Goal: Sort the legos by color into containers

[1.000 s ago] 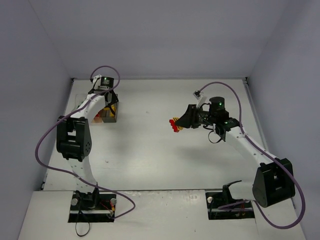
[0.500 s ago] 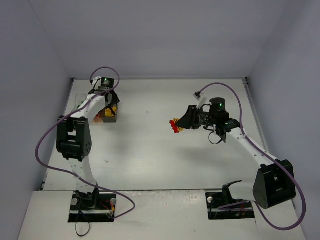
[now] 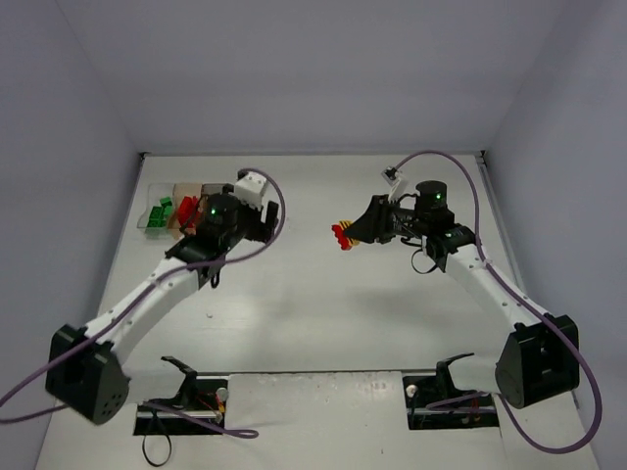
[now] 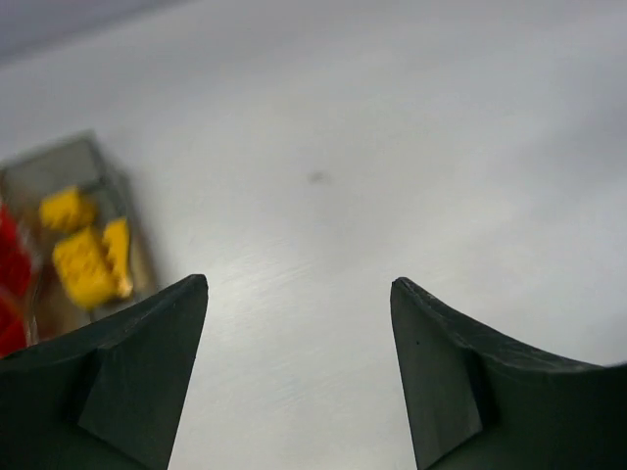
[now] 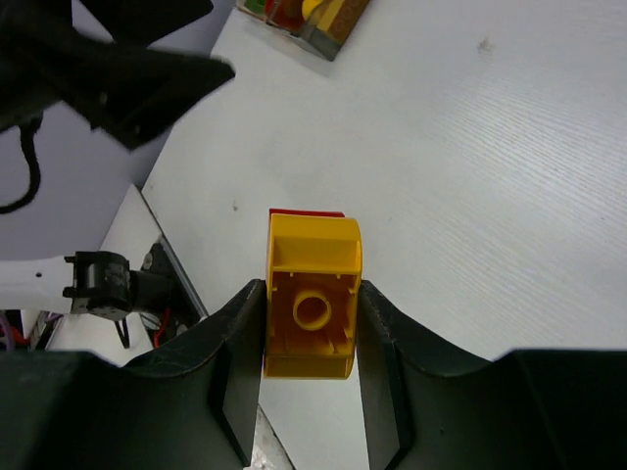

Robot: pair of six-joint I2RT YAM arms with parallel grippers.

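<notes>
Overhead, the row of boxes [image 3: 147, 223] sits at the far left of the worktop [image 3: 313, 313], holding green bricks [image 3: 157, 213] and red bricks [image 3: 186, 208]; the left arm covers its right end. The right pincer [image 3: 347, 236] hangs mid-worktop, well apart from the boxes, pinching a red-and-yellow clump [image 3: 340, 237].

From the left wrist, the left pincer [image 4: 299, 289] stands spread and empty above bare worktop, with yellow bricks [image 4: 83, 259] in the end box beside it.

From the right wrist, the clump's yellow brick is squeezed between the jaws, with a red one behind it.

Most of the sorting looks done. This clump is probably what is left to split and drop by colour.
</notes>
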